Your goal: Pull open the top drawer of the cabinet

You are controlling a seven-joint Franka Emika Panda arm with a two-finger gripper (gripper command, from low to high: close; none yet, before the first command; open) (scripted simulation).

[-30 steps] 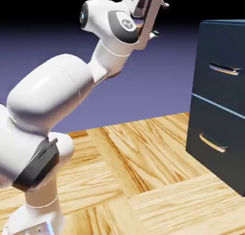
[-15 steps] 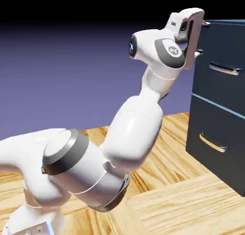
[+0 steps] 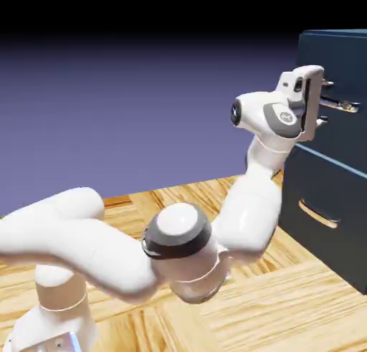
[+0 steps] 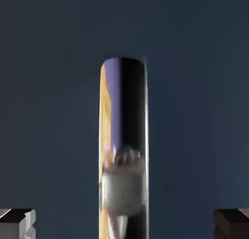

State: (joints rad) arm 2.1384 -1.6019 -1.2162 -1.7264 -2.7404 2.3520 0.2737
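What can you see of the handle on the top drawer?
The top drawer's handle is a slim, shiny bar with a rounded end, looking like polished metal. It mirrors purple, black, wood-yellow and a pale blurred shape. In the exterior view it runs sideways across the dark navy drawer front, partly hidden at one end by the robot's hand. The open gripper's two tips stand apart on either side, with gaps between them and the bar, so neither grips it.

White rounded arm (image 3: 247, 218), dark grey bands, apparently glossy
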